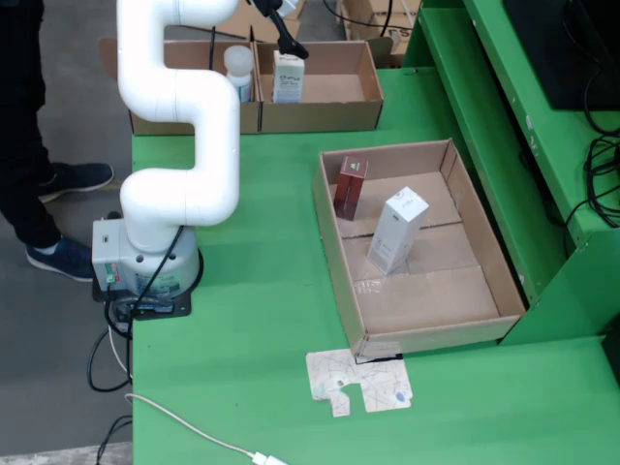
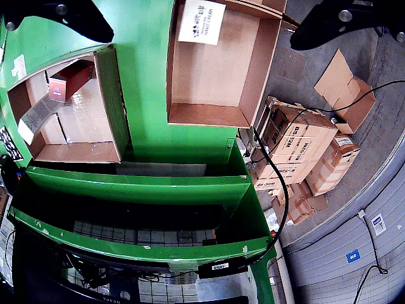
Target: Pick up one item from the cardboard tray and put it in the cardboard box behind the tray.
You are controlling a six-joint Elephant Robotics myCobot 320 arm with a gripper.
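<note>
In the fixed view, the cardboard tray (image 1: 484, 276) holds a dark red carton (image 1: 350, 187) and a white carton (image 1: 397, 231), both upright. Behind it stands an open cardboard box (image 1: 339, 92) with another white carton (image 1: 288, 77) inside at its left end. My gripper (image 1: 283, 27) hangs just above that carton. In the wrist view my gripper (image 2: 201, 35) is open: its black fingers (image 2: 69, 19) are spread wide on either side and do not touch the white carton (image 2: 201, 22) on the floor of the box (image 2: 209, 82). The tray (image 2: 107, 82), with the red carton (image 2: 69, 79), lies to the left.
A second cardboard box (image 1: 194, 114) sits left of the first and holds a white bottle (image 1: 238, 70). The white arm's base (image 1: 145, 266) stands at the table's left edge. A flat cardboard scrap (image 1: 360, 380) lies in front of the tray. A green shelf (image 1: 504, 126) rises on the right.
</note>
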